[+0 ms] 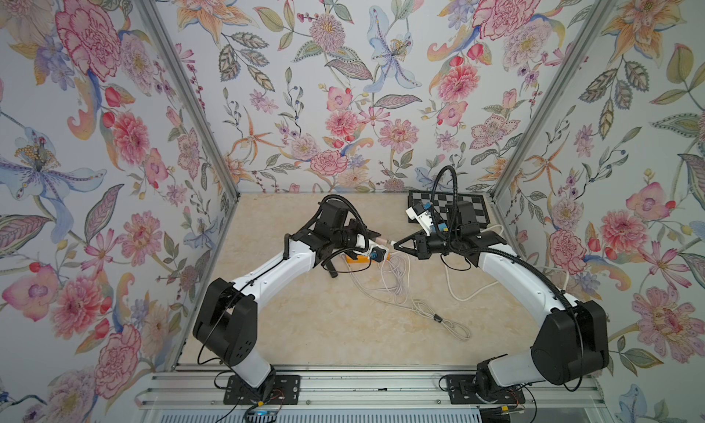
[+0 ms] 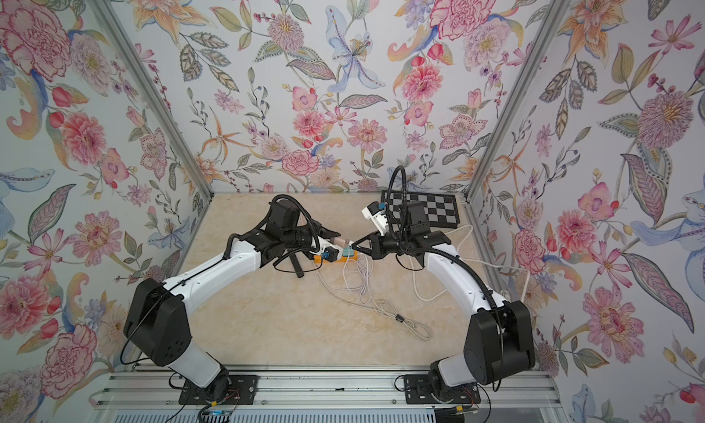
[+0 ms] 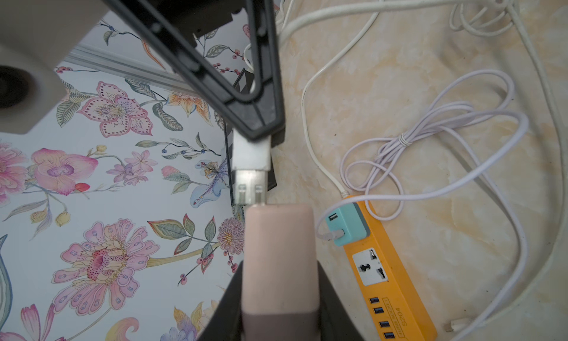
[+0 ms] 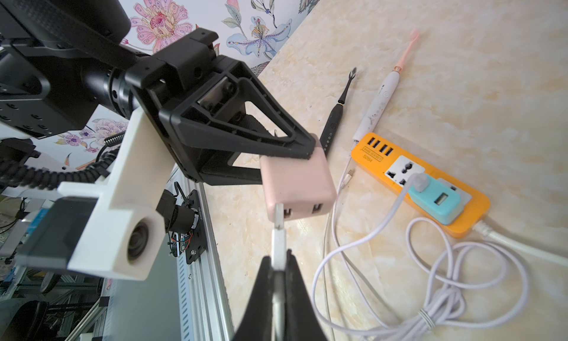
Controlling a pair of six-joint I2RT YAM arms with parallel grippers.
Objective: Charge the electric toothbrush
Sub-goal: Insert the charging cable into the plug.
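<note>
One orange power strip reads "S204" beside four USB ports.

A plug adapter sits in the power strip, a toothbrush just beside.

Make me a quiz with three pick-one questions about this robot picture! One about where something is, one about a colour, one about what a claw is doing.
1. Where is the teal adapter?
A) plugged into the orange power strip
B) on the checkerboard
C) in a gripper

2. What colour is the charger block in the left gripper?
A) green
B) pink
C) black

3. The right gripper is:
A) open and empty
B) shut on a toothbrush
C) shut on the white USB plug

Answers: 1 A, it sits in the strip; 2 B, both wrist views show it pink; 3 C, the plug sits clamped in it.
</note>
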